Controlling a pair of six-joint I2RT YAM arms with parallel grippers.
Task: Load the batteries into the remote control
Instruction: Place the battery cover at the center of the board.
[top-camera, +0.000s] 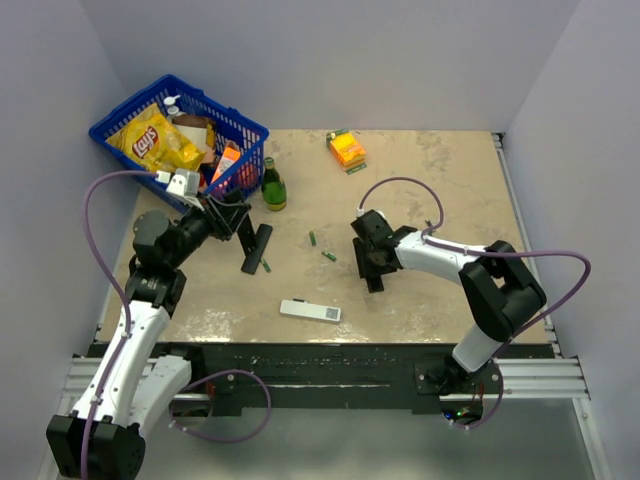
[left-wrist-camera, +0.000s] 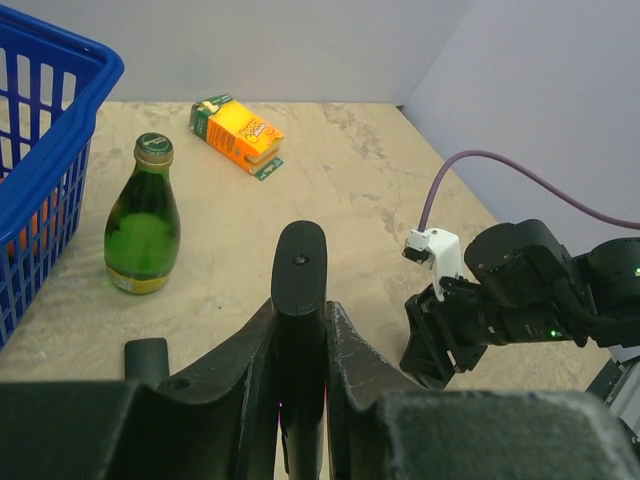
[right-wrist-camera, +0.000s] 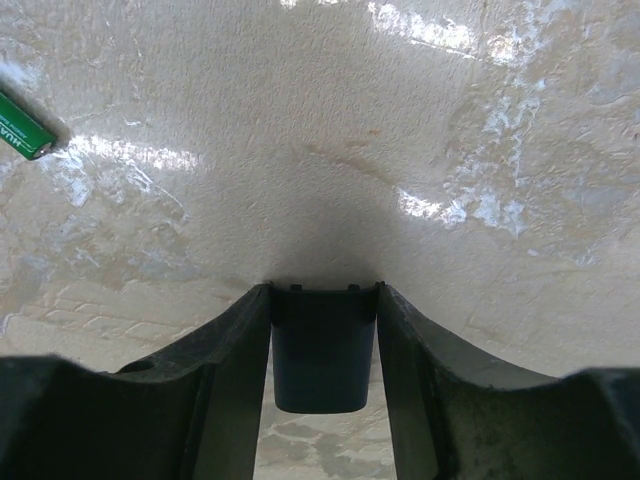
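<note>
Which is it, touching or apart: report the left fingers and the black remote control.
Touching. The left wrist view shows the remote control clamped between both left fingers, with no gap on either side.

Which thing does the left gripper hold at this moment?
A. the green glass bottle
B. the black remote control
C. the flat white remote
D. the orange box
B: in the left wrist view the left gripper is shut on both sides of the black remote control, while the green bottle stands apart from it, untouched.
</note>
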